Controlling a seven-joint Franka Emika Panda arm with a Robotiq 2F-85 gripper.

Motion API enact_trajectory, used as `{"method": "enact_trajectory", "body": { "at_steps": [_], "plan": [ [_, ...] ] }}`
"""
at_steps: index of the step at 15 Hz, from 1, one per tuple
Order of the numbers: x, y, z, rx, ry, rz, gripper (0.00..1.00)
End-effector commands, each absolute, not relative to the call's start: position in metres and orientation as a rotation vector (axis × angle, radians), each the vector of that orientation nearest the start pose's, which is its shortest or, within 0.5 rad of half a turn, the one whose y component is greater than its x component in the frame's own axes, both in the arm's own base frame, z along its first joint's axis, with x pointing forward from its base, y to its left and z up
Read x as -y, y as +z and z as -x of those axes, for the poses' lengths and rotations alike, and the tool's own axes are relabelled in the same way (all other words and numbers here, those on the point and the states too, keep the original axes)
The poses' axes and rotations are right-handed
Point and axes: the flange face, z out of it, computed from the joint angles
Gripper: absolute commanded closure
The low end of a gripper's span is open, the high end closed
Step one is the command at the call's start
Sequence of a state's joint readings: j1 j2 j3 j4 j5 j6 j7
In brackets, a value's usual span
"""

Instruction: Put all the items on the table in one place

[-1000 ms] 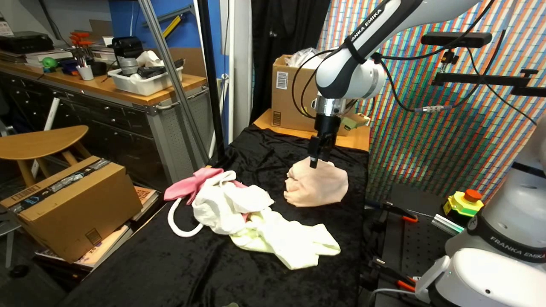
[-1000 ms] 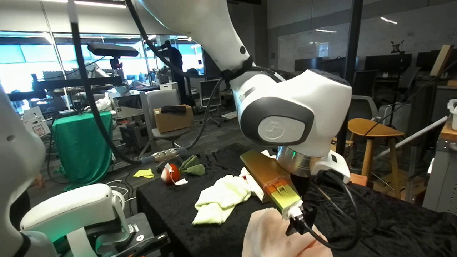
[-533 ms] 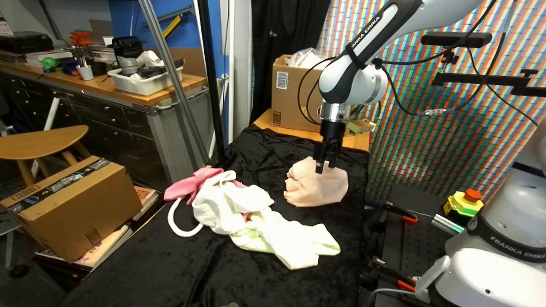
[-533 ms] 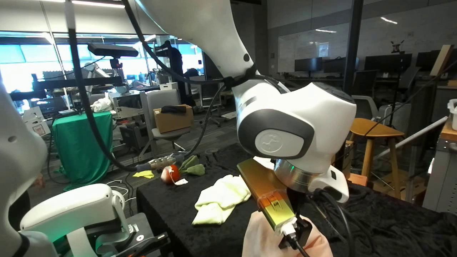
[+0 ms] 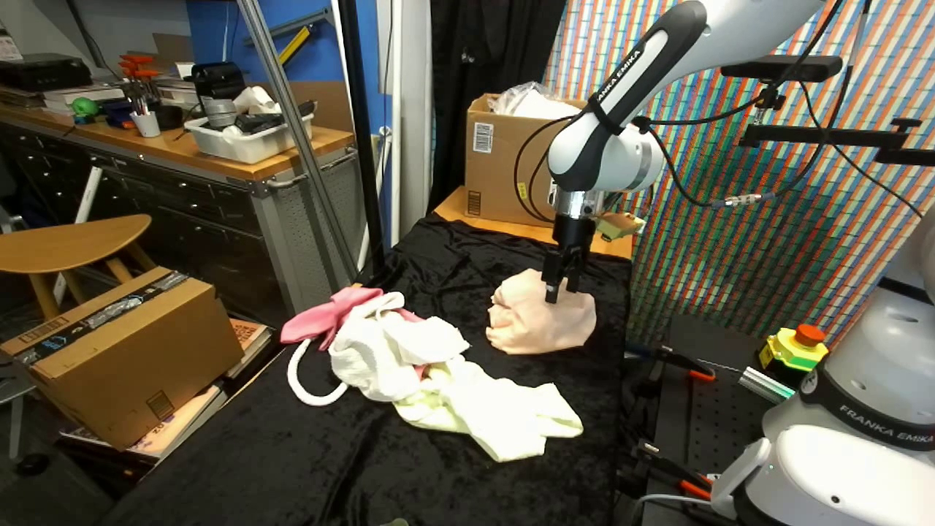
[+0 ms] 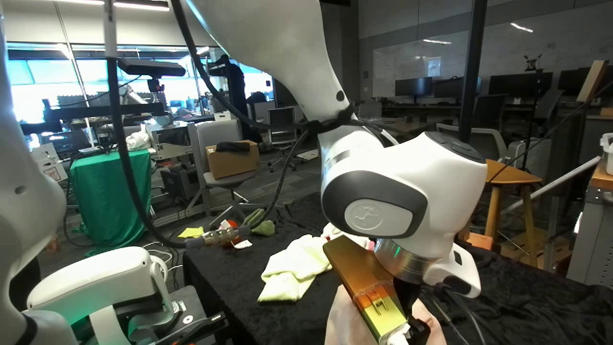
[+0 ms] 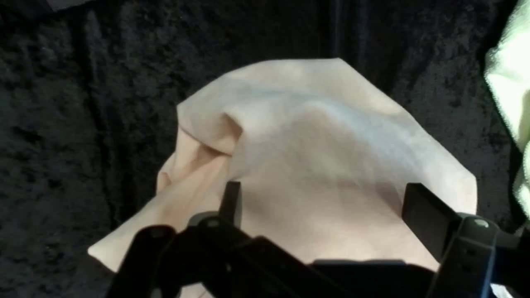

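Pincer (image 7: 322, 198) spread wide, peach-beige cloth (image 7: 314, 140) beneath it, contact between them unclear, pale yellow cloth (image 5: 504, 413) off to its side, black tabletop (image 5: 292, 467) below.

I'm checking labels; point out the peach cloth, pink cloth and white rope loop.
Peach cloth (image 7: 308, 165), wrist view: its upper face.
Pink cloth (image 5: 330, 315), an exterior view: its bunched middle.
White rope loop (image 5: 315, 400), an exterior view: its lower bend.

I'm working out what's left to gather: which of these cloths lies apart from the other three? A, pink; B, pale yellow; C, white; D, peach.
D: in an exterior view, black velvet separates the peach cloth from the bunched pink cloth, white cloth and pale yellow cloth.
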State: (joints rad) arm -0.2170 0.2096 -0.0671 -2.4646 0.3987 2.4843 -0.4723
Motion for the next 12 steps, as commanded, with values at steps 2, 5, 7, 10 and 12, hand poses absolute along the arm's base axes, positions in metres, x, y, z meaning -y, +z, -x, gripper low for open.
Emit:
{"method": "enact_trajectory", "body": {
  "at_steps": [2, 5, 7, 10, 12],
  "plan": [
    [0.156, 0.206, -0.44, -0.214, 0.057, 2.928, 0.0],
    [0.166, 0.21, -0.44, -0.217, 0.045, 2.941, 0.0],
    [0.166, 0.207, -0.439, -0.21, 0.045, 2.933, 0.0],
    [0.16, 0.205, -0.44, -0.196, 0.044, 2.905, 0.0],
    [0.153, 0.205, -0.442, -0.181, 0.035, 2.881, 0.0]
  ]
}}
